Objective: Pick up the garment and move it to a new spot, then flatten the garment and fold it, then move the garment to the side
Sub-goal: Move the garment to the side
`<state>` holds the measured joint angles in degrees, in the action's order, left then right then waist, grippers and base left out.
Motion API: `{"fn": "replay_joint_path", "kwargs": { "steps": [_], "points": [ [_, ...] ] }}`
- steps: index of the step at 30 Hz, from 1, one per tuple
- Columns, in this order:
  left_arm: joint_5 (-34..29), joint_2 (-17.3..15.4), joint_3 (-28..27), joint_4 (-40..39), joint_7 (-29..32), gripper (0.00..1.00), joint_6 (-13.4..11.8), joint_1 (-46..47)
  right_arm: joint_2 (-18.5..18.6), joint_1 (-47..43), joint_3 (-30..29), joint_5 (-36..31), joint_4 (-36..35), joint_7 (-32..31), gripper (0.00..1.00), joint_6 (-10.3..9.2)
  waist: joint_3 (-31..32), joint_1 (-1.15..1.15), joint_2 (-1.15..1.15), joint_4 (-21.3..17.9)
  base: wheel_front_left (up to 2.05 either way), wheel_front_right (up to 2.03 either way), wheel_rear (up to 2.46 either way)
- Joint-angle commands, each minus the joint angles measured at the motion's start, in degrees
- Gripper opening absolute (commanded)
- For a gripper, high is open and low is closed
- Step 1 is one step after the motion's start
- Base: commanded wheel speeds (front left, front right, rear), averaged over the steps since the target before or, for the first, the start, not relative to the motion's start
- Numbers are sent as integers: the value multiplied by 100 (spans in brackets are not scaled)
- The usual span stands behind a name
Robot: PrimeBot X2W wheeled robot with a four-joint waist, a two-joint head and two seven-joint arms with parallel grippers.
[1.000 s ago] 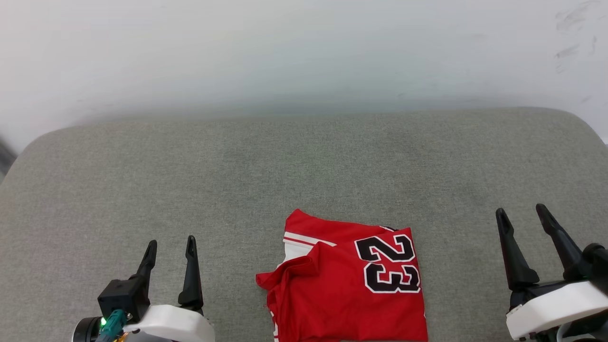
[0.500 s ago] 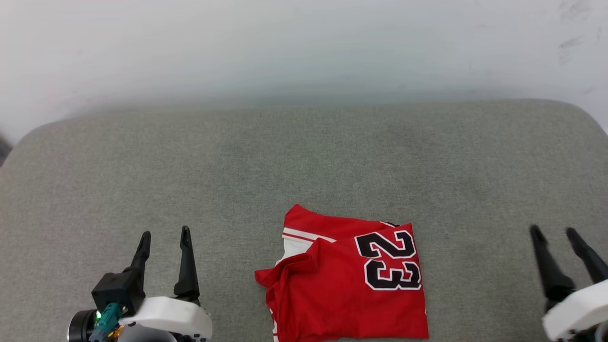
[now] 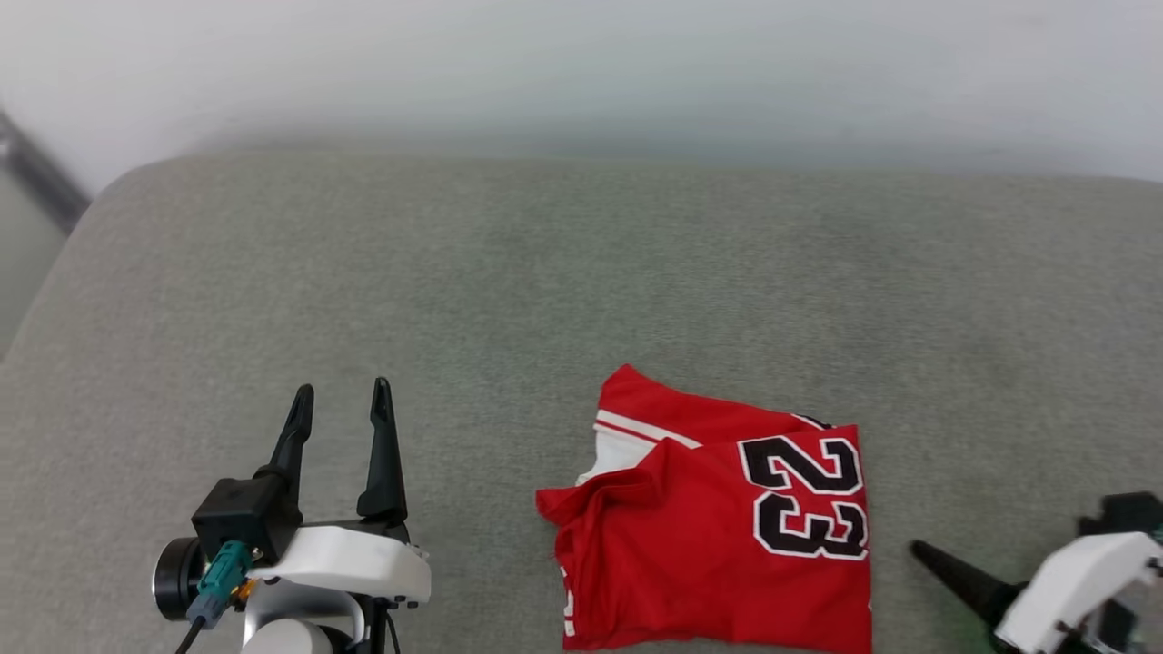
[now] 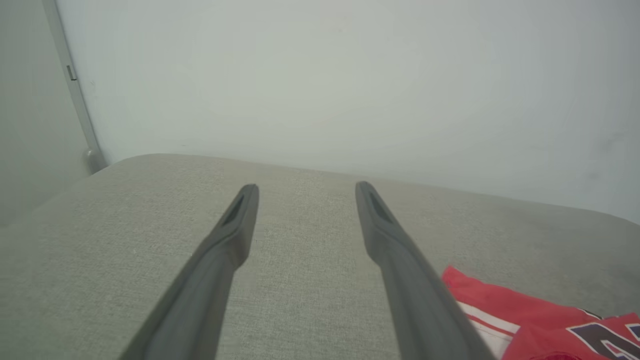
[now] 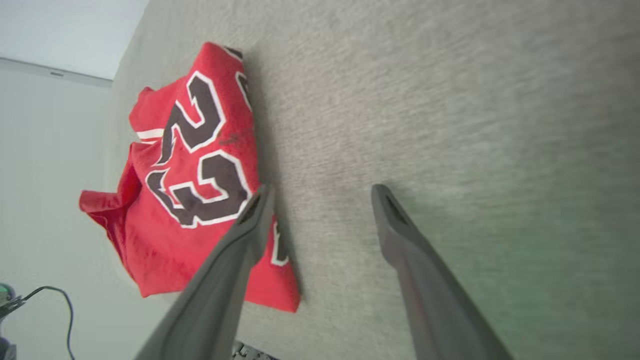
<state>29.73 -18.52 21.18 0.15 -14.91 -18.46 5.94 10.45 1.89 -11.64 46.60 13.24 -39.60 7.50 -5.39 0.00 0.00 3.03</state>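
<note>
The garment [image 3: 718,527], a bright red jersey with a black 23 and a white striped panel, lies folded near the front edge of the grey cushion [image 3: 545,272]. My left gripper [image 3: 342,400] stands open to its left, well apart from it, with nothing between its fingers [image 4: 240,220]. The garment's far corner [image 4: 525,320] shows at the lower right of the left wrist view. My right gripper [image 5: 320,192] is open and empty, low beside the garment's right edge [image 5: 190,170]. One dark finger [image 3: 949,570] of it points left toward the jersey.
A pale wall [image 3: 581,64] rises behind the cushion. A dark strip [image 3: 36,173] runs down past the cushion's left corner. Bare grey fabric stretches beyond and on both sides of the jersey. A thin cable [image 5: 50,295] hangs from my left arm in the right wrist view.
The head camera has shifted, so the whole scene sits further right. My right gripper has dropped low and turned, its fingers now pointing left at the garment. The garment lies as before.
</note>
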Motion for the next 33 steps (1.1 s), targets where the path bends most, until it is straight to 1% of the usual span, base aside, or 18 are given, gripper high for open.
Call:
{"fn": "replay_joint_path", "kwargs": {
  "steps": [1, 3, 5, 7, 8, 9, 13, 16, 19, 22, 23, 25, 28, 33],
  "points": [
    [-47, 54, -33, 19, -35, 100, 36, 57, -137, 185, 112, 303, 132, -98, 100, -2, -93, 0, 0, 145, 0, 0, 0],
    [-88, 95, -39, 32, -33, 100, 74, 85, -318, 328, 277, 714, 286, -188, 100, -2, -130, 0, 0, 221, 0, 0, 0],
    [-95, 147, -46, 64, -33, 100, 112, 111, -406, 432, 385, 1097, 455, -219, 100, -2, -167, 0, 0, 295, 0, 0, 0],
    [-126, 187, -49, 88, -33, 100, 148, 138, -435, 581, 512, 1343, 560, -149, 100, -2, -190, 0, 0, 357, 0, 0, 0],
    [-143, 222, -62, 145, -33, 100, 191, 140, -415, 673, 713, 1609, 738, -98, 35, -2, -186, 0, 0, 444, 0, 0, 0],
    [-145, 232, -74, 159, -33, 100, 214, 136, -376, 693, 773, 1657, 776, -68, 0, -2, -176, 0, 0, 462, 0, 0, 0],
    [-172, 262, -118, 213, -33, 100, 242, 76, -179, 718, 1065, 1684, 762, 136, 0, -2, -107, 0, 0, 484, 0, 0, 0],
    [-180, 263, -161, 231, -33, 100, 258, 9, 72, 714, 1321, 1483, 682, 376, 0, -2, -38, 0, 0, 422, 0, 0, 0],
    [-194, 250, -186, 233, -34, 100, 271, -55, 349, 765, 1624, 1027, 599, 691, 0, -2, 45, 0, 0, 291, 0, 0, 0],
    [-189, 218, -203, 226, -34, 100, 271, -95, 672, 805, 1958, 296, 578, 930, 0, -2, 138, 0, 0, 85, 0, 0, 0],
    [-189, 218, -203, 226, -34, 100, 271, -95, 672, 805, 1958, 296, 578, 930, 0, -2, 138, 0, 0, 85, 0, 0, 0],
    [-182, 209, -221, 212, -32, 100, 267, -127, 815, 855, 2123, -142, 558, 1019, 0, -2, 208, 0, 0, -92, 0, 0, 0],
    [-168, 205, -240, 191, -27, 100, 263, -214, 992, 904, 2209, -737, 606, 1037, 0, -3, 287, 0, 0, -409, 0, 0, 0],
    [-214, 267, -240, 114, -27, 100, 257, -236, 1044, 1023, 2184, -1202, 649, 870, 0, -3, 275, 0, 0, -995, 0, 0, 0]
  ]
}}
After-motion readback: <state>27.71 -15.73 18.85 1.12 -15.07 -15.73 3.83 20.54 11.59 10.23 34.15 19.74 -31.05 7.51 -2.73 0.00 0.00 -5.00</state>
